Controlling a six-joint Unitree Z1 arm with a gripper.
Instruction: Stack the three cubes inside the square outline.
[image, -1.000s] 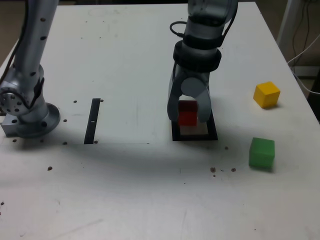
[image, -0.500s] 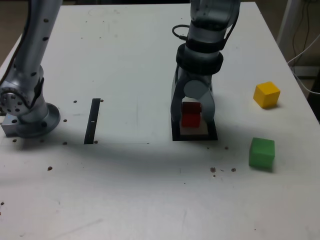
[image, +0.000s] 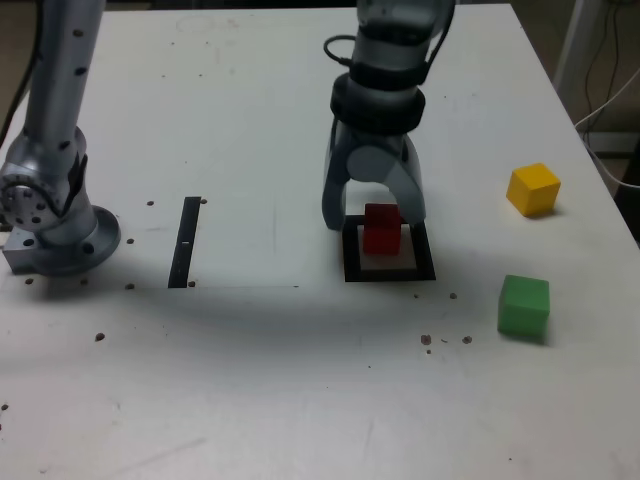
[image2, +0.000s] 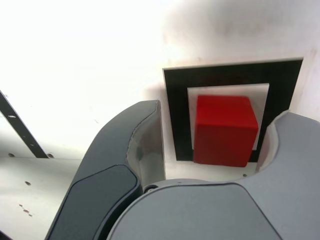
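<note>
The red cube (image: 381, 228) (image2: 224, 129) rests on the white centre of the square outline (image: 352, 268) (image2: 175, 95). My gripper (image: 371, 217) (image2: 212, 145) straddles it from above, open, with clear gaps between both fingers and the cube. The yellow cube (image: 533, 188) sits toward the exterior view's right on the table. Nearer the front, also at the right, lies the green cube (image: 524, 304). Neither of those shows in the wrist view.
A narrow black strip (image: 186, 241) (image2: 17, 127) lies on the white table at the exterior view's left of the outline. The arm's base (image: 55, 225) stands at the far left. Small dark specks dot the table surface.
The jaws have spread apart and let go of the red cube, which now stands by itself in the outline. The gripper has shifted slightly up and toward the exterior view's left.
</note>
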